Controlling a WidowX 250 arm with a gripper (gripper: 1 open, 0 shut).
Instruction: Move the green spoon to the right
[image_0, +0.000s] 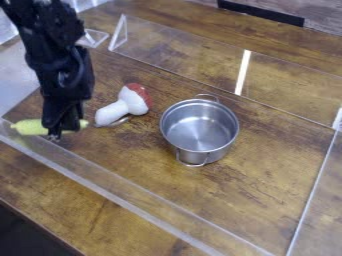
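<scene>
Gripping the green spoon (32, 127); no readable writing shows.

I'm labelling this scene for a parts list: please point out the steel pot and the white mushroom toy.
Steel pot (199, 130): camera view, inside of its bowl.
White mushroom toy (122, 108): camera view, its white body.

Pot (199, 131): metal, smooth, shiny inside. Table (174, 203): brown wood, visible grain, light sheen. Spoon handle (32, 128): yellow-green, smooth, plastic-looking. Toy (124, 105): white, smooth-looking. Barrier (134, 200): clear, glossy, plastic or glass, cannot tell. Arm (56, 60): black, finish unclear.
</scene>
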